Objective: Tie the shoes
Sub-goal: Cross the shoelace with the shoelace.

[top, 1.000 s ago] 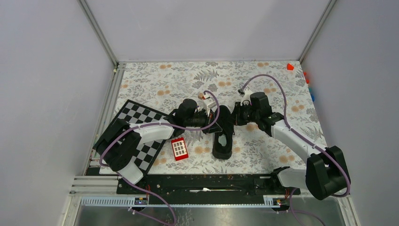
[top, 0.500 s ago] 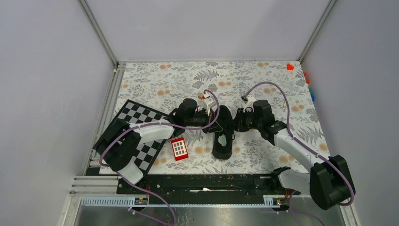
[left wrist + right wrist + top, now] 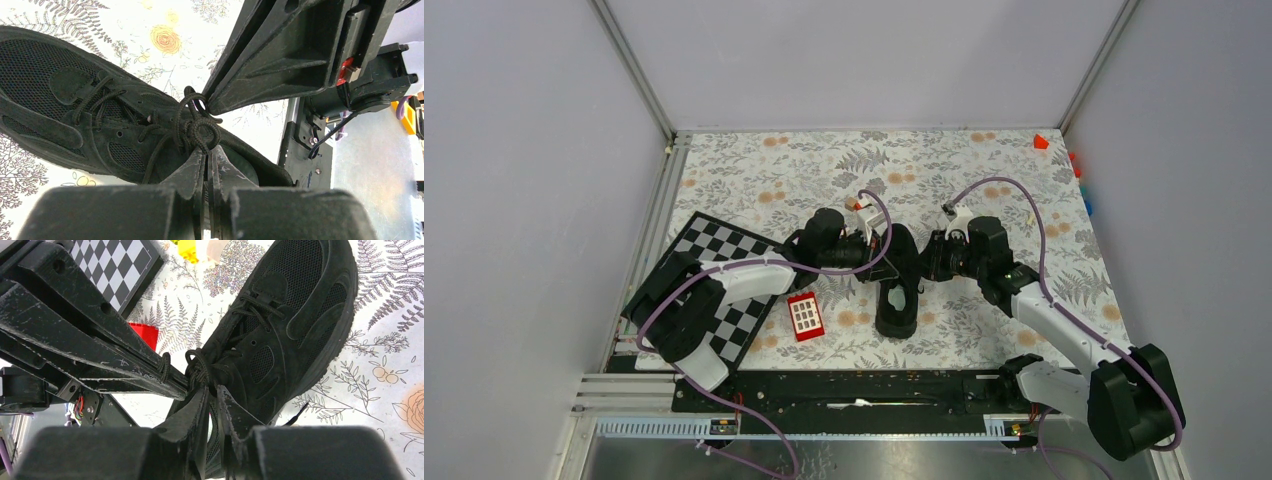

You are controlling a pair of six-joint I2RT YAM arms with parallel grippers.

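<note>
The shoe (image 3: pixel 898 290), a black low-top sneaker, lies mid-table with its toe pointing away from the arms. Its thin black laces (image 3: pixel 196 131) are bunched into a knot over the tongue. My left gripper (image 3: pixel 206 151) comes in from the shoe's left side and is shut on a lace strand right at the knot. My right gripper (image 3: pixel 212 388) meets it from the other side, its jaws a narrow slit apart and the knot (image 3: pixel 201 371) just off its tips. A lace loop (image 3: pixel 164 365) hangs over the left gripper's fingers (image 3: pixel 125 365).
A checkered board (image 3: pixel 724 275) lies left of the shoe, with a red keypad block (image 3: pixel 805 315) at its near corner. Small blocks (image 3: pixel 189 252) sit past the toe. Other coloured blocks (image 3: pixel 1041 141) lie at the far right wall. The black base rail (image 3: pixel 854 390) runs along the near edge.
My right wrist has shifted slightly nearer and rightward, and its jaws have parted a little at the knot. The left gripper and the shoe have stayed put.
</note>
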